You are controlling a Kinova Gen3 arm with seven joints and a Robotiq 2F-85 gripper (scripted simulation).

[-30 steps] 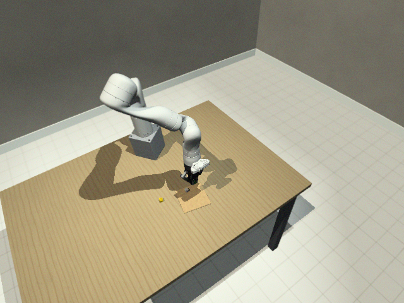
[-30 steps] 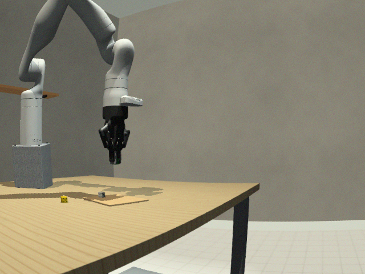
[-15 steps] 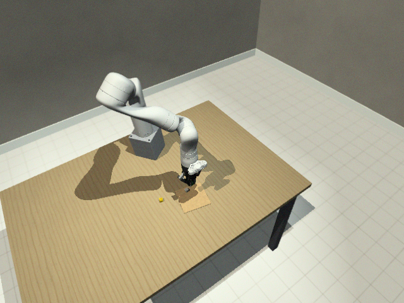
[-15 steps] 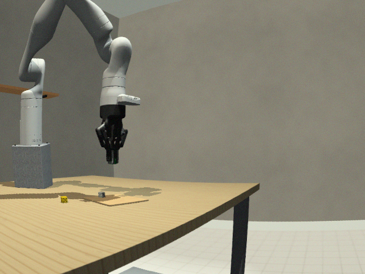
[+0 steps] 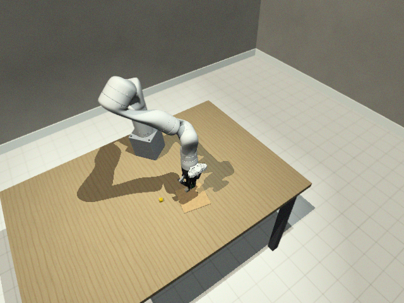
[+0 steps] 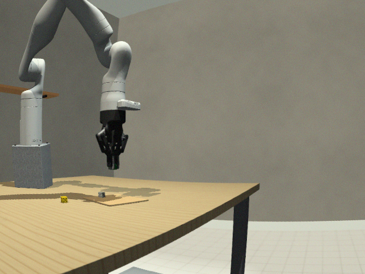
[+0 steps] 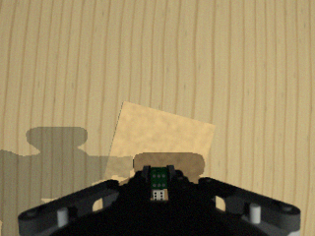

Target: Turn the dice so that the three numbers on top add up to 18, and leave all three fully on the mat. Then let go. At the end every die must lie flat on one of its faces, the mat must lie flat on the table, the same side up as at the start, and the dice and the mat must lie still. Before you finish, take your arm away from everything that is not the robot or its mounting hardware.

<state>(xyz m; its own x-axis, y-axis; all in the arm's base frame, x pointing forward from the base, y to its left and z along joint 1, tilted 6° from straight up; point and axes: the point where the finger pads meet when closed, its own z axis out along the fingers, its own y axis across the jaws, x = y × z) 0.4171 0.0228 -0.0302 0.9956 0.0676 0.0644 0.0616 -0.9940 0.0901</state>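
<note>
Your black two-finger gripper (image 6: 113, 165) grips a small green die (image 7: 158, 177) high above the tan square mat (image 6: 124, 200), where a white die (image 6: 101, 194) sits; a yellow die (image 6: 64, 199) lies off-mat on the wooden worktop (image 6: 153, 218).

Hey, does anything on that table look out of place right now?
Yes. The yellow die sits on the bare table, off the mat, while the white die is on it. The gripper holds the green die above the mat.

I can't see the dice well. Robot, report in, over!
Hand shut on green die, high above mat. White die on mat. Yellow die off mat, on table. Nothing blocking.
</note>
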